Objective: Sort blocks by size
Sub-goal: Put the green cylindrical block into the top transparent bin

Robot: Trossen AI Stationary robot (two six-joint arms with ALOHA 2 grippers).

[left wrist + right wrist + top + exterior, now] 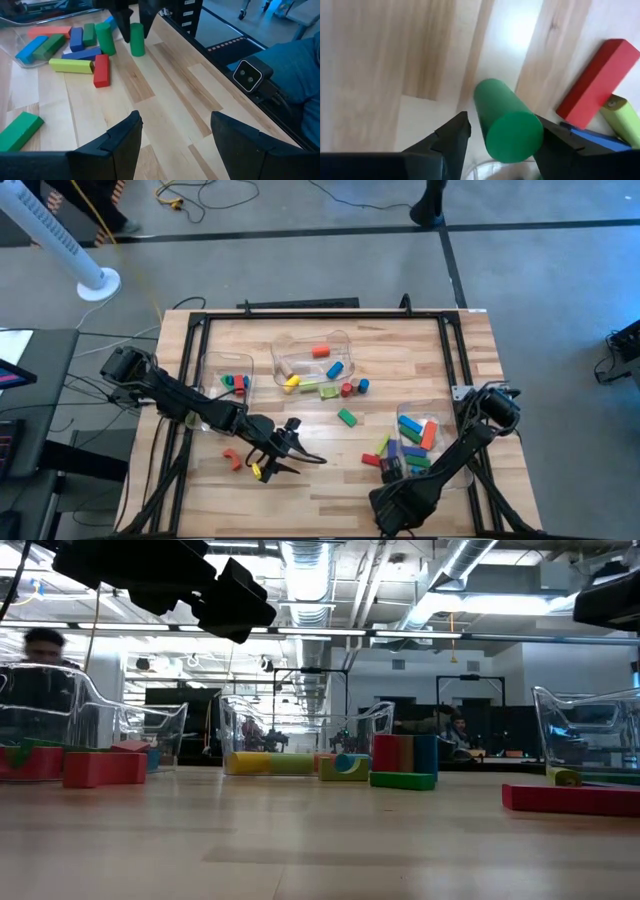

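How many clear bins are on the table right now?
3: one clear bin at the table's left side, one in the middle toward the back, one at the right side. None seems hidden.

Small painted wooden blocks [330, 375] lie scattered on the tabletop: a green bar [347, 417] flat and alone near the middle, a red bar [101, 70] flat beside a yellow-green bar [72, 65], and an orange arch [232, 458] by itself. A green cylinder [506, 120] stands upright just beside the red bar.
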